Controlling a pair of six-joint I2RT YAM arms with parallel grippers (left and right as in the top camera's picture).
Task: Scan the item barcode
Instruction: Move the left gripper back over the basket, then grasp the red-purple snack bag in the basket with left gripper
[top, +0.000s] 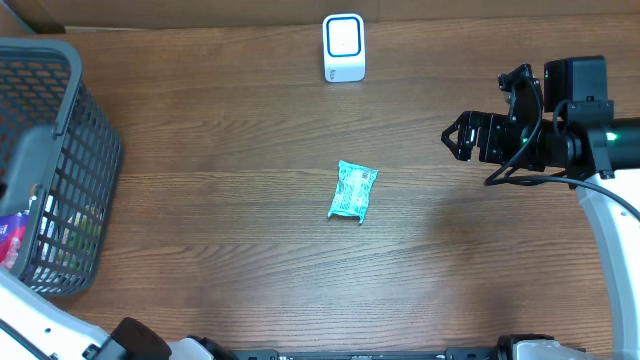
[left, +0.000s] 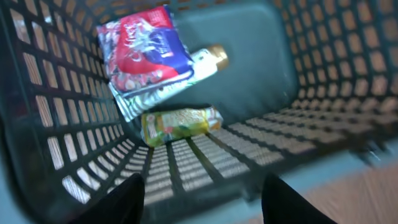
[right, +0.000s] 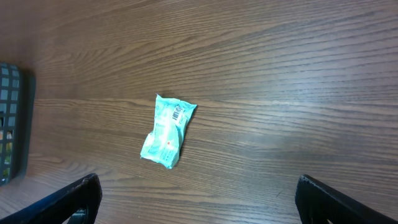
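On the counter (top: 220, 260): a teal packet (top: 353, 191) lay flat near the middle, touched by neither arm.
Barcode (right: 179, 114): it showed face-up at the packet's upper end in the right wrist view.
Scanner (top: 344, 47): the white-and-blue unit stood at the far edge, well apart from the packet.
Right pincer (top: 452, 138): it hovered to the packet's right with its fingers spread wide and nothing between them.
Left pincer (left: 202, 183): it hung over the basket's mouth with its fingers partly apart and nothing between them.
Progress: judged early, since the packet was neither lifted nor near the scanner.
Left to do: by the look of it, grasping the packet, carrying it to the scanner and turning the barcode toward its face.
Basket (top: 60, 150): the dark mesh bin sat at the counter's left edge.
Basket contents: a red-and-purple pouch (left: 146, 46) leaned against the far wall with silvery packaging under it. A gold-capped bottle (left: 214, 57) poked out beside the pouch, and a yellow-green packet (left: 180, 123) lay on the floor below them.
Unclear: whether more items lay beneath the pouch could not be told.
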